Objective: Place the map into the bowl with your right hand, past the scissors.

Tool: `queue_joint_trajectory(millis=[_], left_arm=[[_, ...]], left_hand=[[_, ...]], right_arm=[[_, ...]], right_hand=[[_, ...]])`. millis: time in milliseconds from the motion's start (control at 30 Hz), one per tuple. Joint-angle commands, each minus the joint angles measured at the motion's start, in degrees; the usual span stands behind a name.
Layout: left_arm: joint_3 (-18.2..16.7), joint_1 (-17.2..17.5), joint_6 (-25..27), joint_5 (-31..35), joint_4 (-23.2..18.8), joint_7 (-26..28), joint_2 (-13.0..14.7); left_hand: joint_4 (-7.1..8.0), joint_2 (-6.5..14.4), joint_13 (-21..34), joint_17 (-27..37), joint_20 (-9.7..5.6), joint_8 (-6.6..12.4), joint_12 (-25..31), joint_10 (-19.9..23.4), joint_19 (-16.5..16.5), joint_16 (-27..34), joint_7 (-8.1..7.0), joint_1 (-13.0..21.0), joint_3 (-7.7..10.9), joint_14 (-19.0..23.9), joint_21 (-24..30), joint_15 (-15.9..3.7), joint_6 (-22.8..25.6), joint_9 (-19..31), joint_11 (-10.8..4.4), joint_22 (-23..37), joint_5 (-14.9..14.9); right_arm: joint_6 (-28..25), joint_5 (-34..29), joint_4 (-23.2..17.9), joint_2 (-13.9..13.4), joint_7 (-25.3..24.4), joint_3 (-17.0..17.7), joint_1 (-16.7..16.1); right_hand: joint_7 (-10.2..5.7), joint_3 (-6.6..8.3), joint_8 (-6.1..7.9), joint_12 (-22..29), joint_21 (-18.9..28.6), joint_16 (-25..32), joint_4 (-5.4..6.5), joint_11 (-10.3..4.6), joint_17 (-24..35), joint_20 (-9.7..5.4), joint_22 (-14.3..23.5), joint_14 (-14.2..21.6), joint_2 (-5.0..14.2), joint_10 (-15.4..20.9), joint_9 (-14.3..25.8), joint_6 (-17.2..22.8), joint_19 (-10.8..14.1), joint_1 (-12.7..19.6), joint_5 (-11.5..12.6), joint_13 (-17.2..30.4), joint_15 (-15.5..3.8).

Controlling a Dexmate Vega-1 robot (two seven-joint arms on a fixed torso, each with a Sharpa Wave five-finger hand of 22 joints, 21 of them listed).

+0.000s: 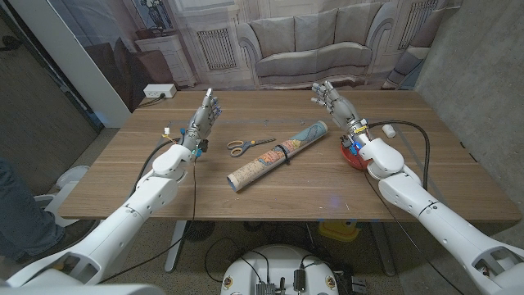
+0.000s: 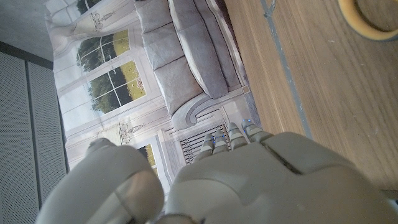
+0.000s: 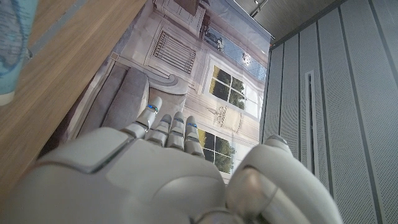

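The rolled map (image 1: pixel 278 154) is lying mid-table, its long axis running diagonally from near-left to far-right, far end pointing toward the right hand (image 1: pixel 334 101). Scissors (image 1: pixel 248 145) are lying just beside it. The red bowl (image 1: pixel 354 154) is sitting behind the right wrist. Both hands, the left hand (image 1: pixel 206 115) too, are hovering with fingers spread, holding nothing.

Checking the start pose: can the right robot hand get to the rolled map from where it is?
Probably yes. The right robot hand is raised, holding nothing, fingers apart, just beyond the map's far end, with bare table between. The scissors lie on the map's other side.
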Motion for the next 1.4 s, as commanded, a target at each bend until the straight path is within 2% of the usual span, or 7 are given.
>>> queue_joint_trajectory(millis=[33, 167, 300, 700, 967, 1167, 1400], left_arm=[[-0.1, -0.9, 0.2, -0.4, 1.3, -1.3, 0.1], [-0.1, -1.2, 0.1, -0.4, 1.9, -1.4, -0.1], [0.0, -1.5, 0.1, -0.5, 2.3, -1.7, -0.2], [0.1, -1.9, 0.4, -0.5, 2.3, -1.5, -0.3], [-0.1, -1.3, 0.5, -0.6, 2.0, -0.9, -0.3], [-0.3, -1.1, -2.1, 0.0, 3.4, 0.2, -1.9], [-0.3, -0.5, -0.2, 0.0, 1.2, 0.7, -0.6]], left_hand=[[-0.01, 0.2, 0.2, 0.2, -1.09, 0.11, 0.0, 0.0, -0.1, 0.0, 0.07, 0.5, -0.45, 0.2, 0.2, 0.00, 0.1, 0.3, 0.10, 0.2, 0.5], [-0.03, 0.2, 0.2, 0.2, -2.29, 0.10, -0.1, 0.2, -0.1, 0.0, 0.13, 0.6, -0.56, 0.4, 0.1, 0.29, 0.4, 0.3, 0.32, 0.2, 0.5], [-0.07, 0.3, 0.2, 0.1, -2.84, 0.09, 0.0, 0.6, 0.0, 0.0, 0.36, 0.6, -0.64, 0.7, 0.1, 0.40, 0.5, 0.3, 0.48, 0.2, 0.5], [-0.11, 0.3, 0.2, 0.1, -2.83, -0.03, -0.2, 0.4, 0.0, -0.1, 0.38, 0.8, -0.75, 0.7, 0.1, 0.41, 0.5, 0.3, 0.59, 0.2, 0.5], [-0.19, 0.4, 0.2, 0.2, -2.82, -0.03, 0.0, 1.4, 1.7, 0.2, 0.91, 0.9, -1.01, 2.0, 0.6, 0.67, 1.0, 0.3, 0.89, 0.2, 0.6], [-0.23, 0.5, 0.2, 0.2, -2.75, -0.03, -0.1, 1.4, 1.6, 0.1, 0.80, 1.0, -1.08, 2.0, 0.5, 0.62, 1.2, 0.3, 0.80, 0.2, 0.6], [-0.29, 0.5, 0.2, 0.2, -2.84, -0.03, -0.2, 1.4, 1.4, -0.1, 0.69, 1.2, -1.15, 1.8, 0.4, 0.47, 1.4, 0.3, 0.59, 0.2, 0.6]], right_arm=[[0.4, -3.1, -1.8, -0.3, -2.0, -0.5, -0.6], [0.5, -3.8, -2.3, -0.4, -2.3, -0.6, -0.8], [0.4, -4.4, -2.9, -0.7, -2.5, -0.7, -1.1], [1.1, -5.8, -3.3, -1.2, -2.5, -0.9, -1.1], [2.1, -8.5, -2.3, -1.1, -3.4, -1.2, -0.3], [2.8, -8.3, -2.2, -1.2, -3.3, -1.0, -0.6], [3.9, -11.1, -3.9, -2.0, -4.6, -0.6, -1.4]], right_hand=[[-0.04, -0.12, 0.31, 0.1, -0.2, 0.1, -0.30, -0.16, 0.0, -3.08, 0.1, 0.7, 0.04, 0.6, 0.1, 0.7, 0.7, 0.5, 0.3, 0.1, -0.19], [0.00, -0.16, 0.33, 0.2, -0.3, 0.2, -0.37, -0.13, 0.0, -3.11, 0.1, 1.0, 0.03, 0.8, 0.1, 0.9, 0.9, 0.5, 0.3, 0.1, -0.30], [0.02, -0.18, 0.34, 0.2, -0.3, 0.2, -0.39, -0.12, 0.0, -3.16, 0.1, 1.1, 0.03, 0.9, 0.1, 1.0, 1.1, 0.6, 0.3, 0.1, -0.34], [-0.05, -0.22, 0.28, 0.2, -0.6, 0.1, -0.49, -0.08, 0.0, -3.20, 0.1, 1.2, 0.09, 1.0, 0.1, 1.0, 1.3, 0.7, 0.3, 0.1, -0.43], [-0.16, -0.27, 0.27, 0.2, -0.7, 0.2, -0.56, -0.32, 0.0, -3.31, 0.1, 1.4, 0.11, 1.2, 0.1, 1.2, 1.7, 0.8, 0.3, 0.1, -0.67], [-0.33, -0.30, 0.27, 0.2, -0.8, 0.2, -0.60, -0.54, 0.0, -3.30, 0.2, 1.6, 0.14, 1.2, 0.1, 1.3, 1.9, 0.9, 0.4, 0.1, -0.76], [-0.27, -0.36, 0.23, 0.2, -1.1, 0.1, -0.66, -0.51, 0.0, -3.29, 0.2, 1.6, 0.16, 1.3, 0.2, 1.3, 2.0, 0.9, 0.4, 0.1, -0.77]])
